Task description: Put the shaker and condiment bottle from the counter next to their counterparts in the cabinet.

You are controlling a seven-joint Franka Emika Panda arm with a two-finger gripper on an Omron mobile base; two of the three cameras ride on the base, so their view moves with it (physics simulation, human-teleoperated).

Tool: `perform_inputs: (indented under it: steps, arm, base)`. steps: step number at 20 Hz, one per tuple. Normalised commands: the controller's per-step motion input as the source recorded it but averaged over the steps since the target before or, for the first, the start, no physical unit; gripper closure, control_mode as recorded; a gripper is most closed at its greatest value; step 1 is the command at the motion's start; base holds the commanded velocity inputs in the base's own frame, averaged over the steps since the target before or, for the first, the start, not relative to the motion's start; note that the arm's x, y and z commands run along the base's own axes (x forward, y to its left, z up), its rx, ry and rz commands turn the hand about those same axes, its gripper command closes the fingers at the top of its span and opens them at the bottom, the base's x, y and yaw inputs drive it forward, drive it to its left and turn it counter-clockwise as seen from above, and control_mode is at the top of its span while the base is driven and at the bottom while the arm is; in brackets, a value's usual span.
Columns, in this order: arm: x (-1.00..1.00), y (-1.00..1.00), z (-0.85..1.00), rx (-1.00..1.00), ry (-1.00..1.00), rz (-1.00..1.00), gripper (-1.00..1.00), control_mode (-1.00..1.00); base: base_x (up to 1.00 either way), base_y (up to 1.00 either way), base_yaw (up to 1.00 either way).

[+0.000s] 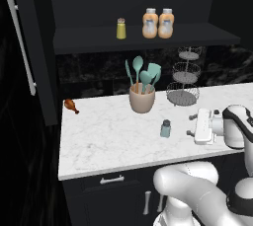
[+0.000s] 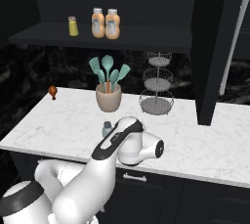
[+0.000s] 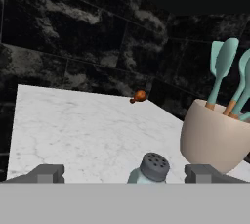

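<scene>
- The counter [image 1: 99, 136] carries a beige utensil crock [image 1: 142, 99] (teal spatulas inside).
- Cabinet [image 1: 143, 37] shelf: 2 orange bottles [image 1: 158, 23], yellow-green shaker [image 1: 121, 28] at their 9 o'clock.
- Gripper [image 3: 125, 174]: fingers [image 3: 46, 173] spread wide, holding nothing.
- The shaker [image 3: 148, 169] stands ahead of them, at the crock's 5 o'clock.

Counter [image 1: 108, 136]: white marble, grey veining. Drawers below [image 1: 111, 180]: black, silver handles.
Cabinet [image 1: 143, 37]: black, dark shelf; door handle [image 1: 21, 42] silver.
Wall behind [image 3: 73, 37]: black, mottled with grey-white streaks.
Shaker [image 1: 165, 129]: pale blue-grey, see-through, dark grey cap.
Shelf shaker [image 1: 121, 28]: yellow-green, grey cap.
Two bottles [image 1: 158, 23]: orange, pale label bands, grey-white caps.
Crock [image 1: 142, 99]: beige. Utensils [image 1: 143, 74]: teal heads, tan wooden handles.
Tiered wire stand [image 1: 184, 77]: grey metal.
Small item by the counter's end [image 1: 71, 105]: orange-brown.
</scene>
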Motion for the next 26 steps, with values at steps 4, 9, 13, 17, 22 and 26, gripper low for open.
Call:
perform_inputs:
  steps: [4, 9, 13, 17, 22, 26]
  arm:
    - [0.10, 0.19, -0.08, 0.00, 0.00, 0.11, -1.00, -1.00]
    - [0.38, -0.02, 0.00, 0.00, 0.05, 0.01, -1.00, -1.00]
    - [0.26, 0.00, 0.00, 0.00, 0.06, 0.00, -1.00, -1.00]
    - [0.16, 0.00, -0.06, -0.04, 0.03, 0.00, -1.00, -1.00]
    - [0.09, 0.00, -0.02, -0.01, 0.01, 0.00, -1.00, -1.00]
    - [0.00, 0.00, -0.08, 0.00, 0.00, 0.00, -1.00, -1.00]
  base:
    - [0.00, 0.00, 0.00]
    - [0.00, 0.00, 0.00]
    - [0.00, 0.00, 0.00]
    - [0.00, 0.00, 0.00]
    - [0.00, 0.00, 0.00]
    - [0.00, 0.00, 0.00]
